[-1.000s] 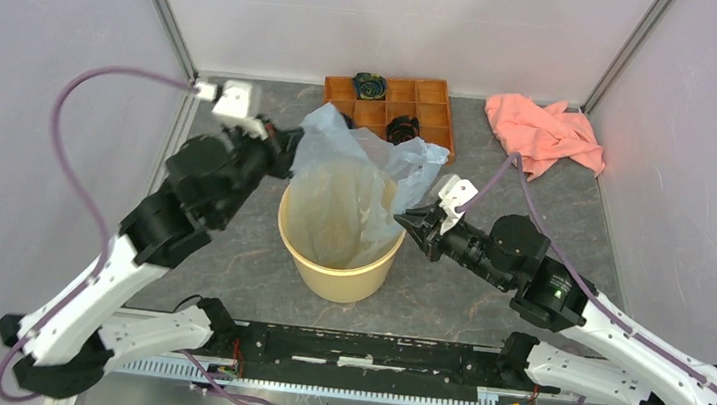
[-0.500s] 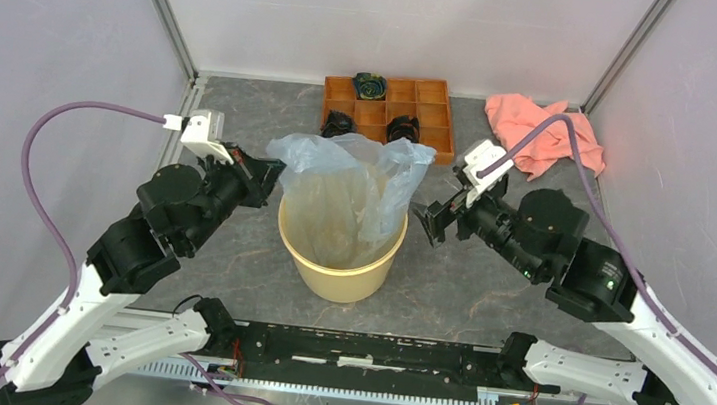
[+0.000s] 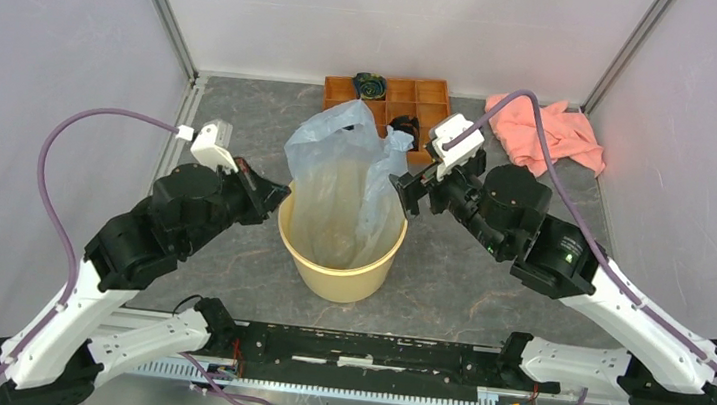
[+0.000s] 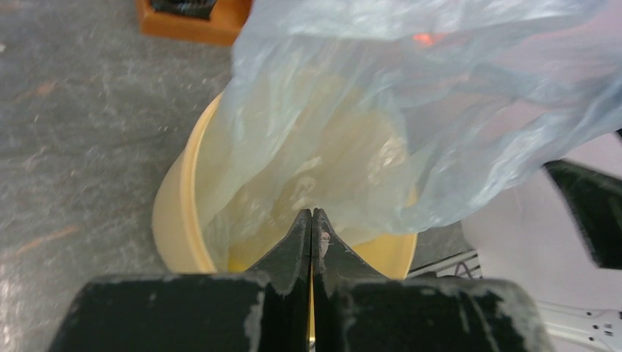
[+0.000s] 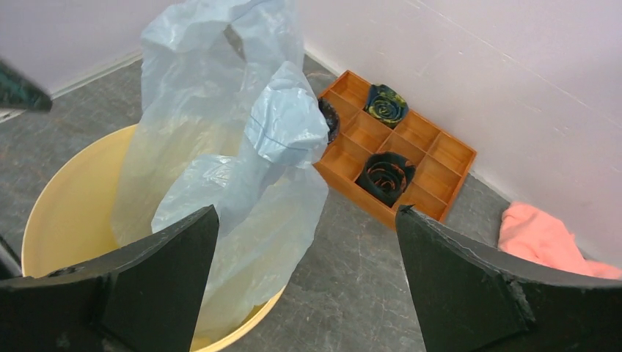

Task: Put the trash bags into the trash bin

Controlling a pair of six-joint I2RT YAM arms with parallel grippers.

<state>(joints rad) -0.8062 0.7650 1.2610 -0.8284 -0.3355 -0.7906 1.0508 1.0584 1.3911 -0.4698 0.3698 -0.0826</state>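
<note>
Plainly light and crinkly, the trash bag (image 3: 336,185) sags in the trash bin (image 3: 341,281); we'd pinch its raised handle (image 3: 346,121), left tool (image 4: 312,220) pressed together, right tool (image 5: 306,213) spread.

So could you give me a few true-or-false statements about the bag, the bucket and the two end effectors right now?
The bag stands partly inside the bucket, top sticking out. True.
The right end effector grips the bag. False: its fingers are spread wide open.
The left end effector is closed. True.
The pink cloth lies in the bucket. False: it lies on the table by the back wall.
</note>
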